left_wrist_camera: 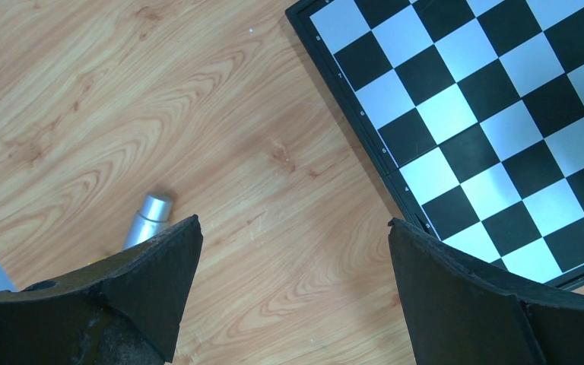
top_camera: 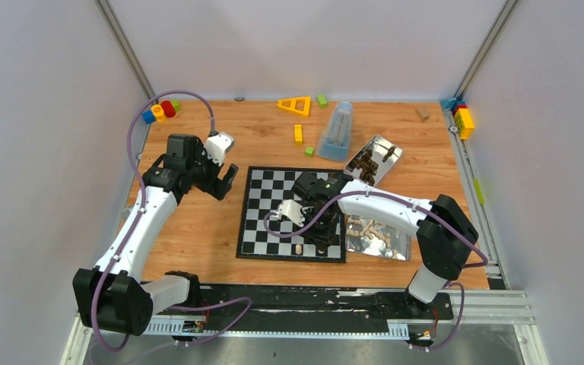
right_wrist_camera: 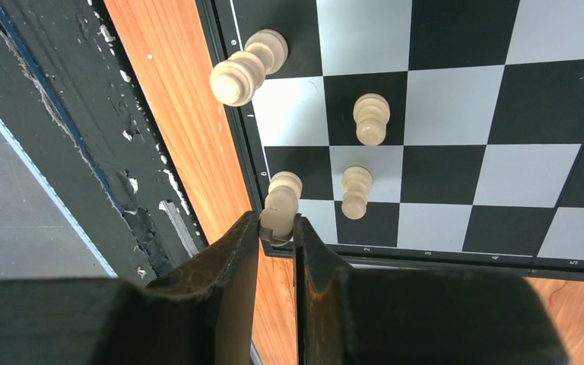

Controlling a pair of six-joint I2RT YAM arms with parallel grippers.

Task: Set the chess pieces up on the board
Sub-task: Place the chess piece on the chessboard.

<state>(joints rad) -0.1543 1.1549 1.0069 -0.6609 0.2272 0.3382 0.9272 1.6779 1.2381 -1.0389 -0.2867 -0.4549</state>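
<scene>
Wooden table; right gripper pinches cream piece, standing upright.

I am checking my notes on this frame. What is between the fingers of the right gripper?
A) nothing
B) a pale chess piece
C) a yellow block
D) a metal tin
B: the right wrist view shows the right gripper shut on a pale chess piece at the edge of the board.

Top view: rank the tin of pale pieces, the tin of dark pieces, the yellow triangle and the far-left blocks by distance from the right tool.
From the right tool:
1. tin of pale pieces, just right of it.
2. tin of dark pieces, farther back, right.
3. yellow triangle, back edge.
4. far-left blocks, back left corner.
</scene>
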